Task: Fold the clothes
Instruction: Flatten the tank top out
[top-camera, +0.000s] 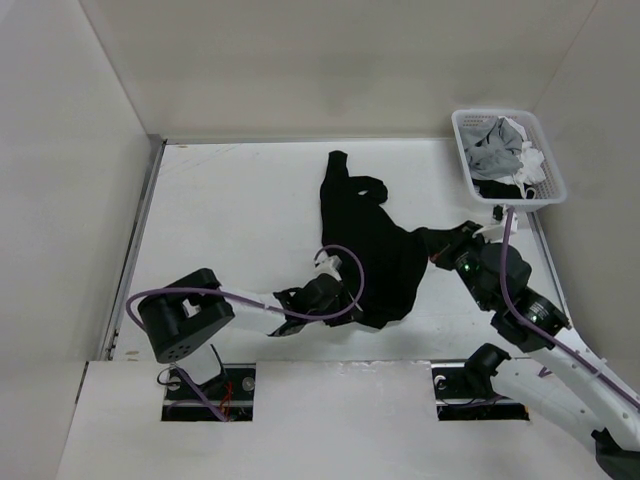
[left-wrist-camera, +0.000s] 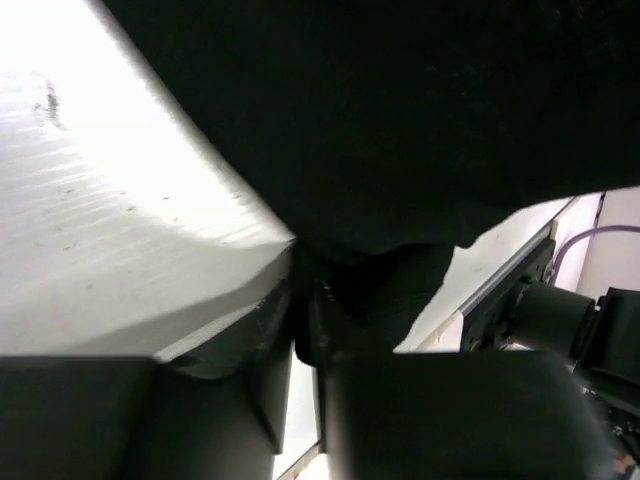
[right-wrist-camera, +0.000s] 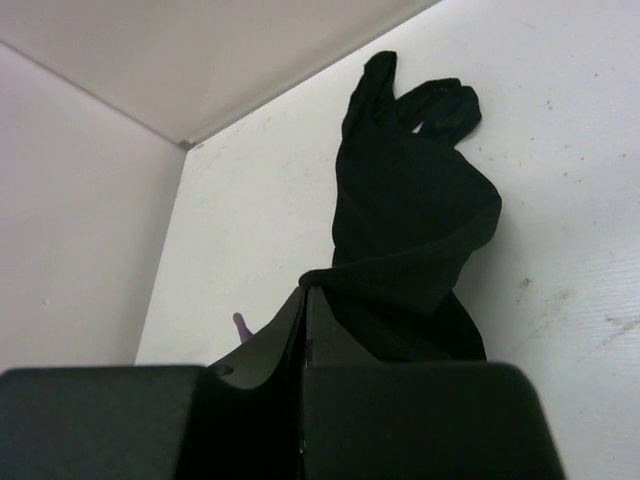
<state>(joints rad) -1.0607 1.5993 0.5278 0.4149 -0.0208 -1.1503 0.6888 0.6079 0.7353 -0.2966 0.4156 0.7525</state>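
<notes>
The clothes (top-camera: 375, 245) are one black garment lying rumpled on the white table, its straps toward the back wall. My left gripper (top-camera: 348, 290) sits at the garment's near left edge. In the left wrist view its jaws (left-wrist-camera: 305, 290) stand nearly together with black fabric (left-wrist-camera: 400, 120) pinched between them. My right gripper (top-camera: 438, 250) is at the garment's right edge. The right wrist view shows that gripper (right-wrist-camera: 305, 290) shut, with a fold of the black cloth (right-wrist-camera: 410, 210) drawn up to the tips.
A white lattice basket (top-camera: 462, 140) holding grey and white garments (top-camera: 500, 150) stands at the back right corner. Walls close the table on the left, back and right. A metal rail (top-camera: 135, 250) runs along the left edge.
</notes>
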